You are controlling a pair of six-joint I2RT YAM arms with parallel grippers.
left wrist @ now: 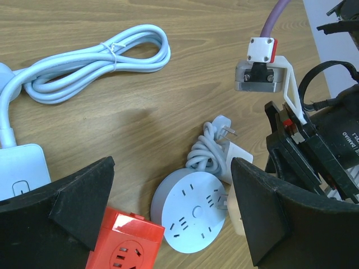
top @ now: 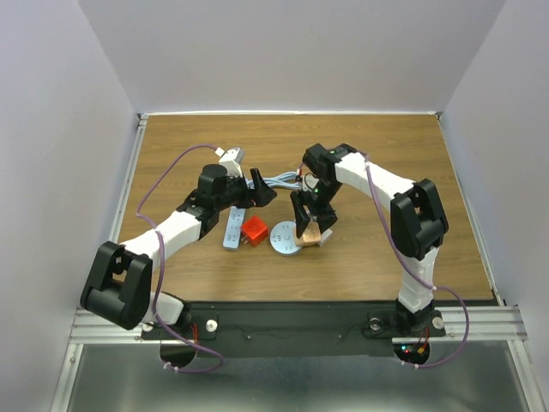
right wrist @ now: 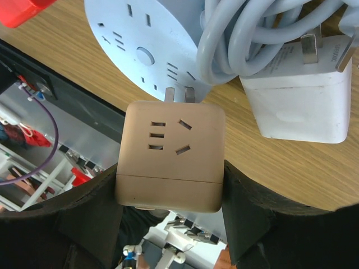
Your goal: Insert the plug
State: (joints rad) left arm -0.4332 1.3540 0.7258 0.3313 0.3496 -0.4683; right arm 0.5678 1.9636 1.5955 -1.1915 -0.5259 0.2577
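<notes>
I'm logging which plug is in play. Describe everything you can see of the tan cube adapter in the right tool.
The tan cube adapter is matte plastic with rounded corners, a seam around its near end, and outlet slots on the face toward the wrist camera. Two metal prongs stick out of its far side, reaching the rim of the round white socket hub; contact is unclear. The right tool grips it by two opposite sides.

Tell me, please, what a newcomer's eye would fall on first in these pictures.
The bright red socket cube at mid-table stands out first, beside the round grey power strip. Next comes the tan cube adapter clamped in the right gripper, its prongs at the strip's rim.
</notes>
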